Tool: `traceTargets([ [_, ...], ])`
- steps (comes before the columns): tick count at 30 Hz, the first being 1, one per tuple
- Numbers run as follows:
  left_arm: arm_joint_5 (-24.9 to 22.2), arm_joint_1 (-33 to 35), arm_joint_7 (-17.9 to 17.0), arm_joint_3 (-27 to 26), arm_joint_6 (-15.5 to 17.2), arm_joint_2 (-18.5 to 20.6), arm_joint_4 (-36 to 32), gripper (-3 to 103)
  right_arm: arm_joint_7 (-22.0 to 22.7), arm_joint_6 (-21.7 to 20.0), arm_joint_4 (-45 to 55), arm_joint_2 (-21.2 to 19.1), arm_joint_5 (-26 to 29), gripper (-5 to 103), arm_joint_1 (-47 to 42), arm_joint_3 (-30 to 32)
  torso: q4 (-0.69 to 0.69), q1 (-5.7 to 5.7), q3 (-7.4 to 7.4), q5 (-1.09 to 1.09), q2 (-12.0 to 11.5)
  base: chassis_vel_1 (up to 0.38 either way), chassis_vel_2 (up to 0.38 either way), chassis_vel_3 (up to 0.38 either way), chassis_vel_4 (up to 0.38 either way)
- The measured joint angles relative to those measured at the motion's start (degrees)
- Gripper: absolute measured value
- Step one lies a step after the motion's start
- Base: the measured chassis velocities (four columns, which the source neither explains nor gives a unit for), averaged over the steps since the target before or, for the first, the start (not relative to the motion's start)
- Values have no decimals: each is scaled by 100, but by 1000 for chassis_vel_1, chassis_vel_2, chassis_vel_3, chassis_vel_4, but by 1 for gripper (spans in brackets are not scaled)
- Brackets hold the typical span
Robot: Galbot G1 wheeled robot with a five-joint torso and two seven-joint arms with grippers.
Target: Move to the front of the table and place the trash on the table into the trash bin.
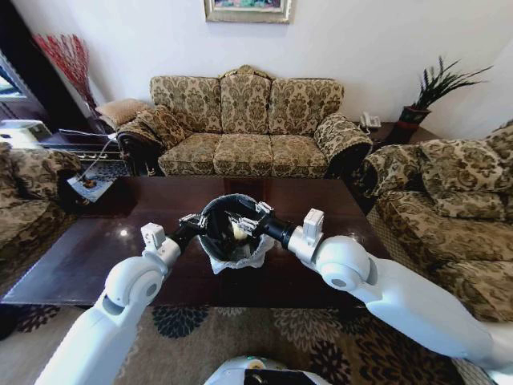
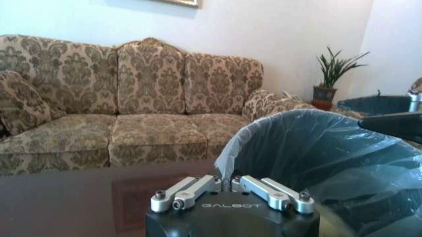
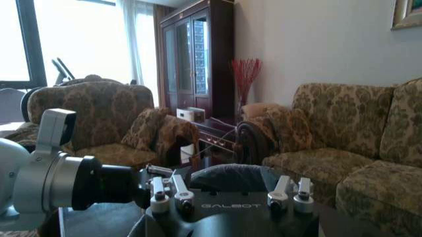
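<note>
On the worktop (image 1: 96, 257), a glossy dark brown coffee table, the trash bin (image 1: 228, 233) stands near the front edge, about centred between the two arms; its translucent white liner (image 1: 240, 258) is folded over the rim. Left gripper (image 1: 192, 224) sits at the bin's left rim; in the left wrist view its fingers (image 2: 191, 190) lie folded together, closed, right against the bagged rim (image 2: 290, 128), though whether they pinch the liner cannot be told. Right gripper (image 1: 250, 220) hangs over the bin's mouth from the right side; in the right wrist view its two finger pairs (image 3: 290, 190) stand apart, open, nothing between them, with the bin's dark rim (image 3: 231, 173) just beyond. Something pale (image 1: 238, 231) shows inside the bin, too small to identify. Worktop surface around the bin reflects light. Behind the worktop stands a patterned sofa (image 1: 248, 128); a potted plant (image 1: 429, 92) sits at the right corner.
</note>
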Motion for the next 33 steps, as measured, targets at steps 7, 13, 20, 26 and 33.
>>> traceTargets([
  [7,-1,9,-3,-10,-1,6,-7,2,65,141,100,-17,-65,93,-11,228,1,0,0,1,0,0,0,0,0],
  [13,-2,14,-7,-23,-9,-37,10,2,406,101,389,-318,-474,100,-735,1035,-1,0,-1,1,0,0,0,0,0],
  [20,23,169,-7,-152,-13,-120,-133,2,1047,-15,726,-483,-1191,100,-1485,1318,-2,-1,-1,2,0,0,0,0,0],
  [26,58,251,-29,-245,-19,-197,-236,2,1245,-210,870,-429,-1279,100,-1623,1226,0,0,0,2,0,36,0,-29,11],
  [33,69,248,-28,-247,-40,-264,-245,2,1250,-265,878,-499,-1256,100,-1550,1204,-1,1,0,2,0,208,1,-223,1],
])
